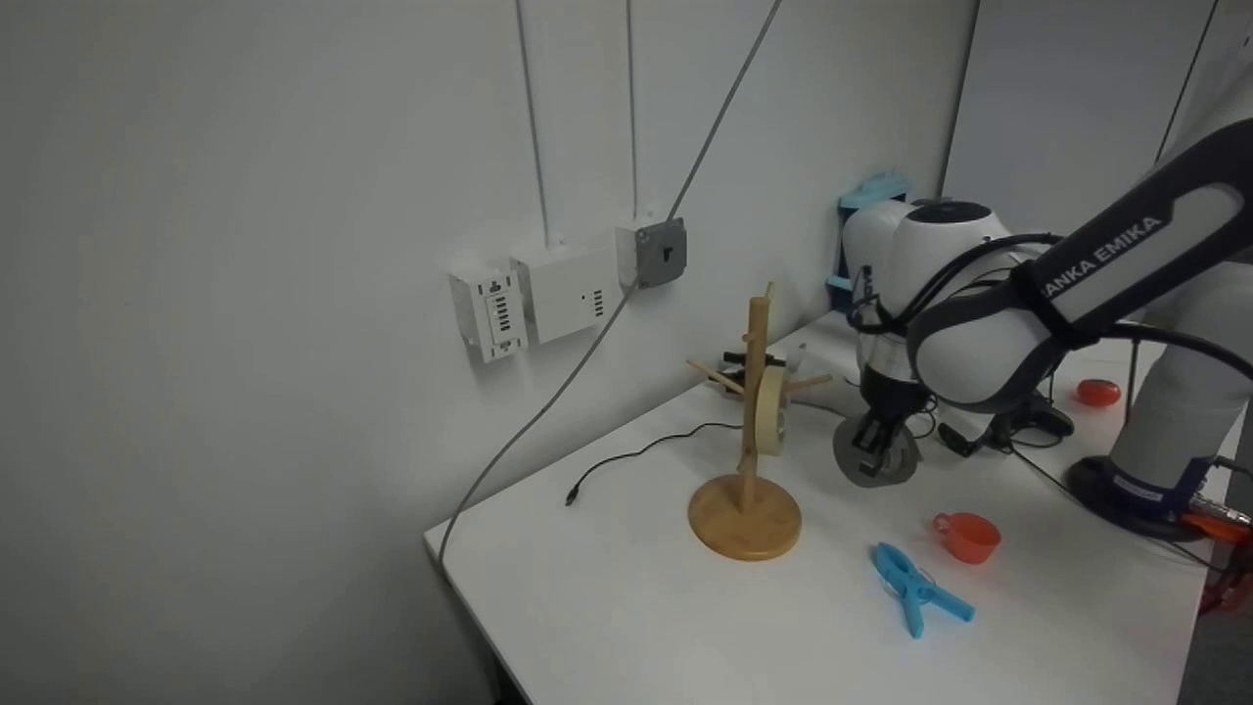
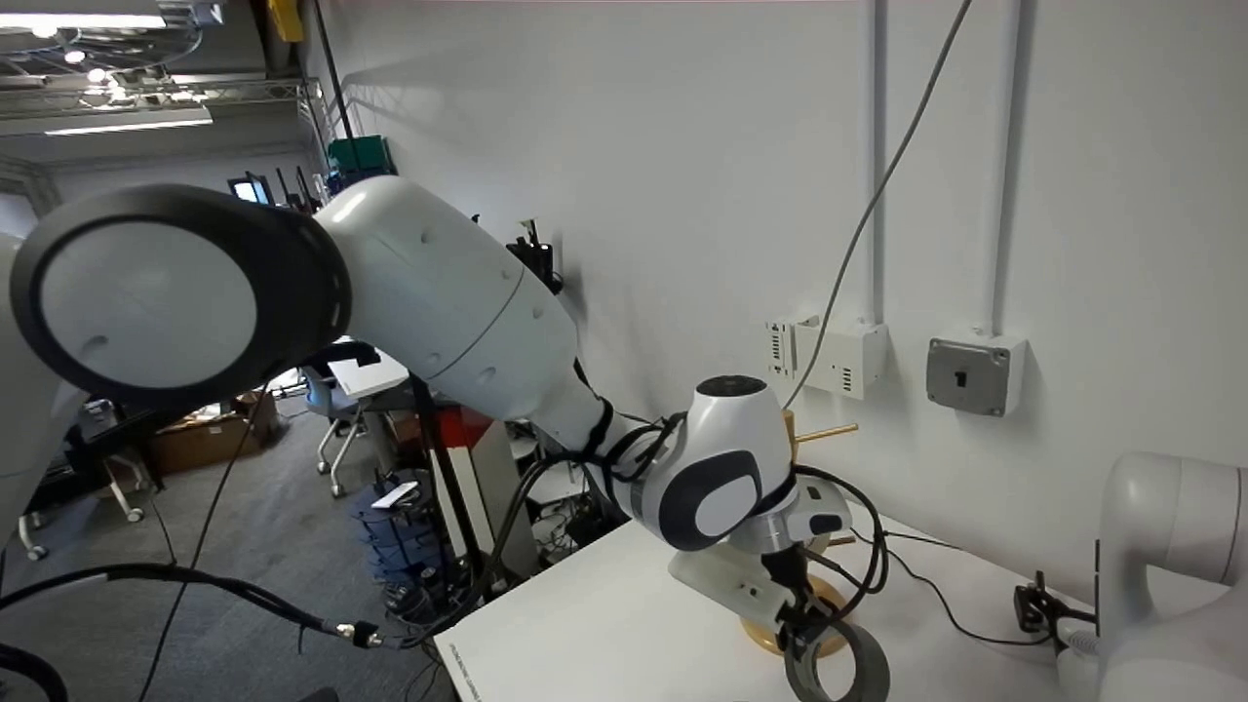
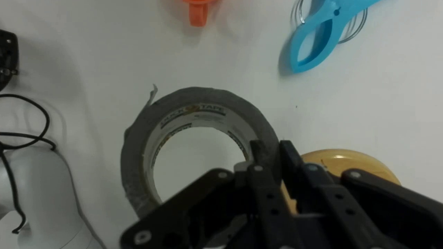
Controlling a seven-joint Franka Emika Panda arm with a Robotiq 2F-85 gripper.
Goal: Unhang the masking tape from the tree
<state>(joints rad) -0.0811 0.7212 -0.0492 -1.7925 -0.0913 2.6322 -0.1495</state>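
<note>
To the right of the wooden tree (image 1: 750, 441) in an exterior view, the hand (image 3: 271, 145) has its fingers (image 3: 256, 151) pinched on the wall of a grey tape roll (image 3: 207, 95), one inside the hole, one outside, and the roll seems clear of the counter (image 1: 626, 587). Honestly can't tell which roll the task means: the grey one has "Duck Tape" printed inside it, while a pale tape roll (image 1: 769, 411) hangs on the tree, right by the post (image 1: 757, 328), and looks more like the masking kind. Either way I'd expect similar handling: lightish, stiff ring, hard to break, more grippy than slippery, though a one-sided pinch like this could let the grey one swing. If it's the pale one, the hand needs emptying first; then I'd take its wall low down, away from the side peg (image 1: 811, 383), and slide it outward, not straight down.
</note>
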